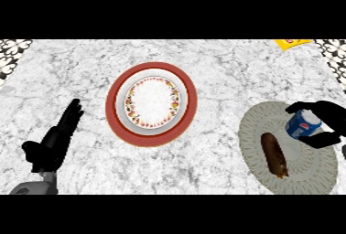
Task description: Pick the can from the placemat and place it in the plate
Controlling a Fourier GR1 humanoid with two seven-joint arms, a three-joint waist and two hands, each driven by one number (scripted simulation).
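Head view shows my right hand point(323, 123) at the far right, its fingers point(302, 108) curled around the blue-and-white can point(302, 124), which sits at the upper right part of the grey round placemat point(270, 119). I cannot tell whether the can has left the mat. A brown elongated food item point(273, 155) lies on the same mat, just beside the can. I judge the can light, rigid and smooth-walled, so it could slip or tip; holding around its middle from the side looks right. The plate point(151, 103), red-rimmed with a patterned white centre, lies well apart to the left on the marble counter point(216, 73). My left hand point(55, 139) rests open at the lower left, fingers straight.
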